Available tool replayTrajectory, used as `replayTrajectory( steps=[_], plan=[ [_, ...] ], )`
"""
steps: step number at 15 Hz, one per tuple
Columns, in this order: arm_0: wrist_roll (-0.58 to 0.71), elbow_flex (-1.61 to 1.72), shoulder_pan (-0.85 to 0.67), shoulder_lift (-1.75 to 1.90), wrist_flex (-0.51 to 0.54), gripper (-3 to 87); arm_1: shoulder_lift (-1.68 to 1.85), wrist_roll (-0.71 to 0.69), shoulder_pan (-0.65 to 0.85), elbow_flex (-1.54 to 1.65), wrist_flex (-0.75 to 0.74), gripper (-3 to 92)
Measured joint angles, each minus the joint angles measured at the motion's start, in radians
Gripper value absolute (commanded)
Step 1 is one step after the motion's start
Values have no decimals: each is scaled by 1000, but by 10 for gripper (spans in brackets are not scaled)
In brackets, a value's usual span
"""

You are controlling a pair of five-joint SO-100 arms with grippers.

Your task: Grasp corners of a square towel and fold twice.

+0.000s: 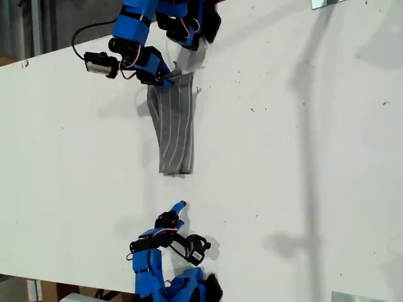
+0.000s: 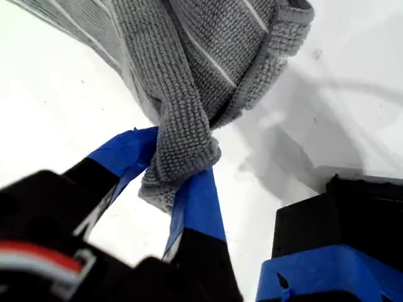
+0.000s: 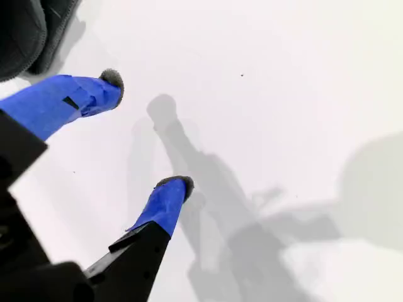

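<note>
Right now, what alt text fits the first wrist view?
My first gripper, a blue-tipped claw, is shut on a bunched end of the grey striped towel, which trails away over the white table. A black-and-blue arm part fills one corner.

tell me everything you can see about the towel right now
The towel is grey terry-looking cloth with thin white stripes and a stitched hem. It is gathered into a long narrow strip on the white table. One end is bunched and pinched in my first gripper, at the top of the exterior view; the far end lies flat. My second gripper is open and apart from it.
</note>
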Motion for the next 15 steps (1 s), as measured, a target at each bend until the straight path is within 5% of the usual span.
replayTrajectory(
  steps=[7,12,15],
  plan=[
    [18,54,-52,-55,-123,275,-368,-262,-61,-385,-216,-1],
    [18,64,-52,-55,-123,275,-907,-339,-75,-936,-187,-1],
    [18,64,-52,-60,-129,275,-945,-400,-103,-1025,-230,-1]
  ],
)
